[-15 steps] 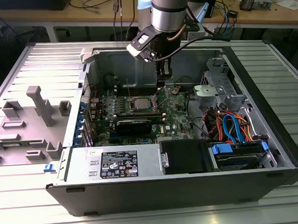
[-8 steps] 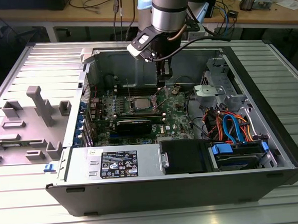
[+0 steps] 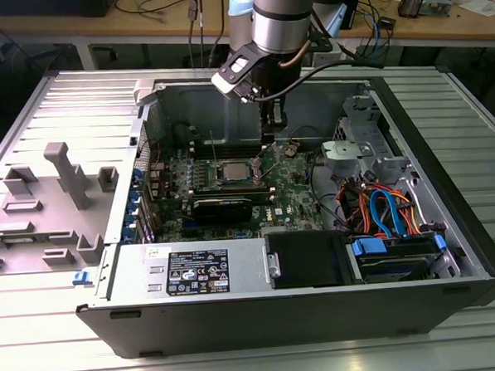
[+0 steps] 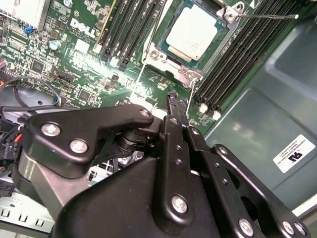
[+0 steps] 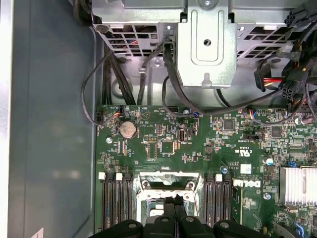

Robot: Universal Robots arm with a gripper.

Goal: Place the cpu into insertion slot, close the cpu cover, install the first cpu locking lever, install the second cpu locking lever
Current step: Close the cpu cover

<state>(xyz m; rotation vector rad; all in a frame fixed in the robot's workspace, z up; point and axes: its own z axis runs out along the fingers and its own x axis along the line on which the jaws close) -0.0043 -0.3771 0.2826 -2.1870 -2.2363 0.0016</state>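
Already the cpu [image 4: 190, 30] sits in the insertion slot [image 4: 232, 14], but the cpu cover [image 4: 187, 74] still looks tilted up off it. In the exterior view the jaws hang at about two o'clock from the slot, closed on nothing. One locking lever [image 4: 265, 16] juts free, but the cover-closing step seems in hand. It calls for folding the cover down over the cpu.

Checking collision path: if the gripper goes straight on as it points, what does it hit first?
Likely the rim of the cpu cover, just beyond the shut gripper; the thin lever wire beside it could come first. Depth unclear.
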